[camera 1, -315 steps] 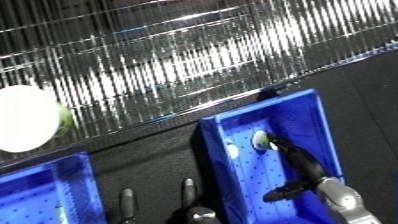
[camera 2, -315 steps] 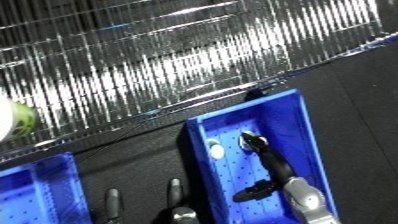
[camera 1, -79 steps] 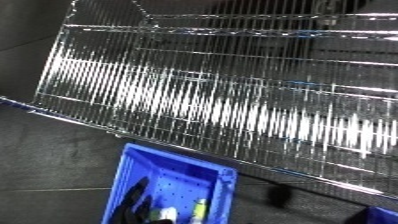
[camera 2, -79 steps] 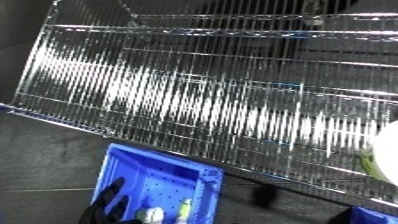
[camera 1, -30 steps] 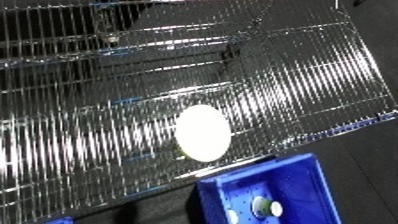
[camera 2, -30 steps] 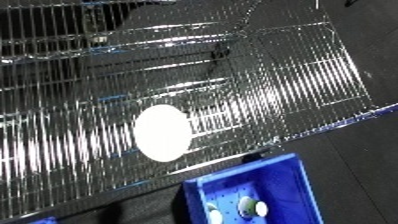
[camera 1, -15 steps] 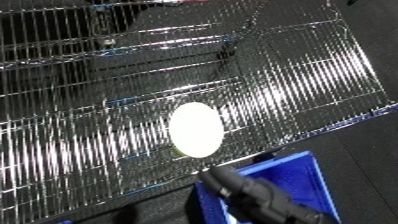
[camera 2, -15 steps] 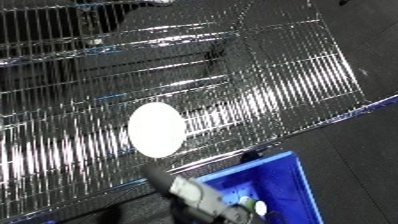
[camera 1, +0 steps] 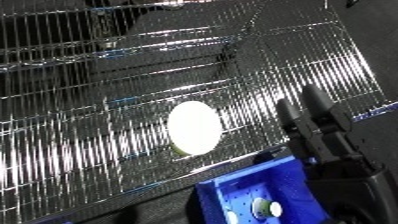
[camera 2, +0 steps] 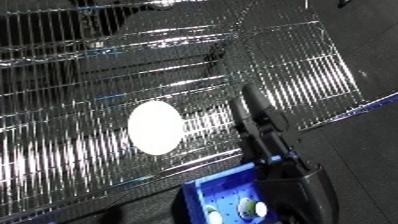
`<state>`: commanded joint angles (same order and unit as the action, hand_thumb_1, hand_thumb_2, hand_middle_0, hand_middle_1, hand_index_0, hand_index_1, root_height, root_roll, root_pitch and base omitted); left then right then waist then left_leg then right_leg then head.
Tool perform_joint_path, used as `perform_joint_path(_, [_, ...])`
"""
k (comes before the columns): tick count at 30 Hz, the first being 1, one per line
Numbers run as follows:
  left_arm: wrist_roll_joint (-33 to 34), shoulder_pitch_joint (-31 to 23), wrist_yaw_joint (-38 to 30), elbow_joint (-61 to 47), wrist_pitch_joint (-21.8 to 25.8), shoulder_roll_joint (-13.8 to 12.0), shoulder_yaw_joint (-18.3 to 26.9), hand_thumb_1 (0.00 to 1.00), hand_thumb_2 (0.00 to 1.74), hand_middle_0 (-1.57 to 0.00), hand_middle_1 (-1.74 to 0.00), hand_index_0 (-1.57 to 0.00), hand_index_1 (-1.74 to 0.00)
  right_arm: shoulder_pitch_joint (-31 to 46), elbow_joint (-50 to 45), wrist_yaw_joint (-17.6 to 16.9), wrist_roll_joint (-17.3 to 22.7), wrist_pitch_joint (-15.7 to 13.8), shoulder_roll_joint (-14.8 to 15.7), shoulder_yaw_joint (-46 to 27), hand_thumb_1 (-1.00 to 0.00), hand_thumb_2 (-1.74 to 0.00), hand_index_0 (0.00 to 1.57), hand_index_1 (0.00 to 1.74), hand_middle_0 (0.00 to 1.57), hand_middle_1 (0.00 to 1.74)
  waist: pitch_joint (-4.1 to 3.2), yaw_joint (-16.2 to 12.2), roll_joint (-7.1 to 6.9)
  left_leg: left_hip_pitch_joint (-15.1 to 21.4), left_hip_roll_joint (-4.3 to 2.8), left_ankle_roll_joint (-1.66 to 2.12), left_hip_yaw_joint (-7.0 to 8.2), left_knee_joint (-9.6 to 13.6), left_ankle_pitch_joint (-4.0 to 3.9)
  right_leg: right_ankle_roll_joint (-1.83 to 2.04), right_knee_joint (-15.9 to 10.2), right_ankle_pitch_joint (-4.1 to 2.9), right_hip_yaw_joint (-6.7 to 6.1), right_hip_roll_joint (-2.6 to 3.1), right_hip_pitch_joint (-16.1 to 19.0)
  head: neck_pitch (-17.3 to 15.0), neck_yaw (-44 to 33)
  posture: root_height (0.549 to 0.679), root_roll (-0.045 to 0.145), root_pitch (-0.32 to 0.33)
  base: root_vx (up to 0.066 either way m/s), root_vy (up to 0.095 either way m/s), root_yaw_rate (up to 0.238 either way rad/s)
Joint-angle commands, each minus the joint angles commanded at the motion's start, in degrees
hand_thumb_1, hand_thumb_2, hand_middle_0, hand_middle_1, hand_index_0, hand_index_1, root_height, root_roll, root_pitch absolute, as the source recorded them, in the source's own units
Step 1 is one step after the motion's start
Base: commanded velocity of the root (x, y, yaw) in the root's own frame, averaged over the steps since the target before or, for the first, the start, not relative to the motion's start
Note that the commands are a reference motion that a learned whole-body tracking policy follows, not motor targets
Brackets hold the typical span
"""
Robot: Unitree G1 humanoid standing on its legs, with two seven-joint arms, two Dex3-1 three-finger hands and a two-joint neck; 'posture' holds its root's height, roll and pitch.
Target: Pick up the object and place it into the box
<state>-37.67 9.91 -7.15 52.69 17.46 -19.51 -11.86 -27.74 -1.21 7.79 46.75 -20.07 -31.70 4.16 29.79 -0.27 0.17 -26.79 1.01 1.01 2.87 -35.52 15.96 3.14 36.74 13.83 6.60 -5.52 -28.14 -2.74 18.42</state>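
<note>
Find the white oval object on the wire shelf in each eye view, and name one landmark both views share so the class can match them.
Left eye view: the white oval object lies just left of centre on the wire shelf, left of the black robot hand.
Right eye view: it sits further left.
Shared landmark: the blue bin below the shelf's front edge.

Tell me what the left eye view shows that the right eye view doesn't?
Almost nothing differs; the two views mostly just shift things sideways. Only the left eye view shows more wire shelf left of the white oval object. Only the right eye view shows more dark floor right of the shelf's end. Both show the object lying on the wire shelf, the robot's right hand raised with straight fingers beside it, and the blue bin below.
</note>
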Motion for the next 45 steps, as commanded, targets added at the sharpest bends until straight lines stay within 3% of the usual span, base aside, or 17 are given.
perform_joint_path(4, [-0.2, -0.1, -0.1, -0.2, -0.4, -0.2, -0.9, 0.0, 0.0, 0.0, 0.0, 0.0, 0.0, -3.2, 5.8, -4.3, -3.0, 0.2, -2.1, 1.8, 0.0, 0.0, 0.0, 0.0, 0.0, 0.0, 0.0, 0.8, 0.54, -0.3, 0.34, -0.1, -0.35, -0.3, -0.05, -0.3, 0.3, 0.13, 0.2, -0.1, -0.2, -0.3, 0.8, 0.647, 0.049, 0.096, 0.017, -0.019, 0.04])
perform_joint_path(9, [-0.4, 0.3, 0.1, -0.2, -0.7, -0.3, -2.4, 0.0, 0.0, 0.0, 0.0, 0.0, 0.0, -8.2, 12.4, -8.1, -4.1, 2.5, -5.1, 5.0, 0.0, 0.0, 0.0, 0.0, 0.0, 0.0, 0.0, 2.0, 1.34, -0.7, 0.96, -0.22, -0.92, -0.5, -0.13, -0.78, 1.1, 0.52, 0.48, -0.33, -0.5, -0.8, 2.0, 0.646, 0.052, 0.094, 0.02, -0.016, 0.05])
perform_joint_path(14, [-0.9, 0.4, 0.6, -0.6, -1.1, -0.4, -3.4, 0.0, 0.0, 0.0, 0.0, 0.0, 0.0, -12.3, 17.8, -9.0, -4.3, 4.7, -6.8, 7.9, 0.0, 0.0, 0.0, 0.0, 0.0, 0.0, 0.0, 2.8, 2.02, -1.2, 1.57, -0.36, -1.33, -1.0, -0.01, -1.21, 1.8, 0.87, 0.66, -0.54, -1.0, -0.9, 3.7, 0.645, 0.057, 0.094, 0.016, -0.008, 0.049])
perform_joint_path(20, [-0.2, 0.1, 1.3, -1.0, -1.5, -0.4, -4.2, 0.0, 0.0, 0.0, 0.0, 0.0, 0.0, -16.2, 24.3, -7.4, -3.7, 6.8, -7.1, 10.7, 0.0, 0.0, 0.0, 0.0, 0.0, 0.0, 0.0, 3.5, 2.72, -1.9, 2.08, -0.57, -1.58, -2.2, 0.43, -1.62, 2.9, 1.24, 0.78, -0.78, -1.7, -1.2, 3.5, 0.643, 0.061, 0.093, 0.015, -0.003, 0.029])
perform_joint_path(29, [-0.3, 1.0, 1.6, -1.9, -1.6, -1.3, -5.8, 0.0, 0.0, 0.0, 0.0, 0.0, 0.0, -22.1, 33.2, -6.3, -5.2, 8.2, -6.7, 15.5, 0.0, 0.0, 0.0, 0.0, 0.0, 0.0, 0.0, 4.6, 3.95, -2.8, 2.4, -0.53, -1.6, -1.3, -0.53, -1.54, 2.8, 0.83, 0.82, -1.15, -3.1, -1.0, 5.2, 0.642, 0.064, 0.107, 0.001, 0.011, 0.034])
perform_joint_path(45, [-1.0, 0.8, 2.2, -3.3, -1.5, -0.9, -7.9, 0.0, 0.0, 0.0, 0.0, 0.0, 0.0, -29.0, 40.1, -5.9, -6.3, 9.2, -4.9, 20.3, 0.0, 0.0, 0.0, 0.0, 0.0, 0.0, 0.0, 6.4, 5.59, -4.9, 2.98, -0.51, -1.75, -1.4, -0.93, -1.75, 3.8, 0.75, 1.16, -1.91, -5.5, -0.1, 9.5, 0.639, 0.07, 0.128, 0.005, 0.019, 0.042])
